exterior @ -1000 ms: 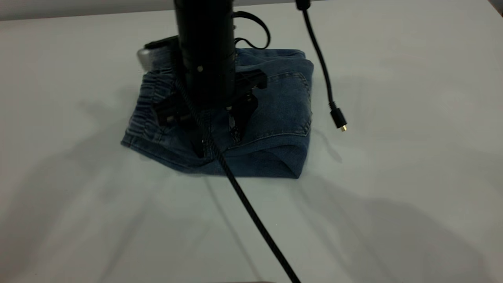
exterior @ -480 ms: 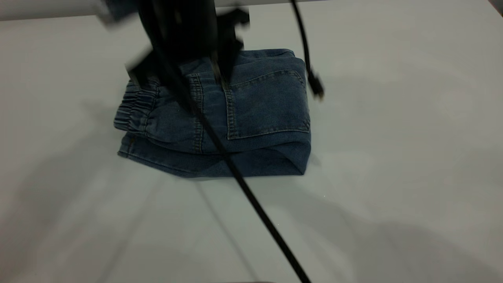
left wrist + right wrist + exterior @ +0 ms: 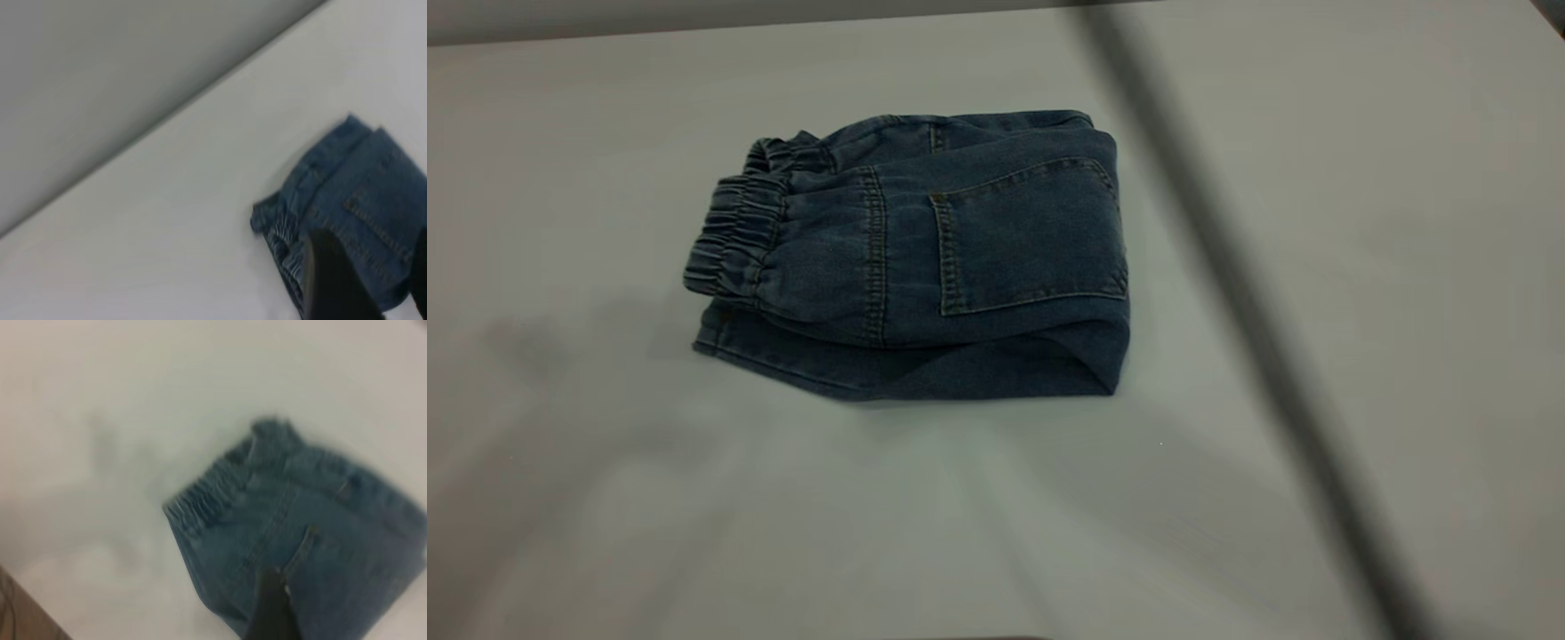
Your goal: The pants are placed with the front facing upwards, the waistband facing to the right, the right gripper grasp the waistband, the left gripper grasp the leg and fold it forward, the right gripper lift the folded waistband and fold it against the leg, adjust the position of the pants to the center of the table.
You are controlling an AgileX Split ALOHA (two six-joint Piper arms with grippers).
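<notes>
The pants lie folded in a compact blue denim bundle on the table, back pocket upward. The ruched waistband is at the bundle's left end, resting on the layer below. Neither gripper shows in the exterior view. In the left wrist view my left gripper hangs well above the pants, open, with nothing between its fingers. In the right wrist view only one dark finger of the right gripper shows, above the pants and apart from them.
A blurred dark streak crosses the exterior view diagonally to the right of the pants. The table's far edge runs behind the bundle. A table edge shows in the right wrist view.
Both arms have lifted off the pants and left the exterior view. The dangling cable is gone from beside the bundle. The folded pants stay where they were.
</notes>
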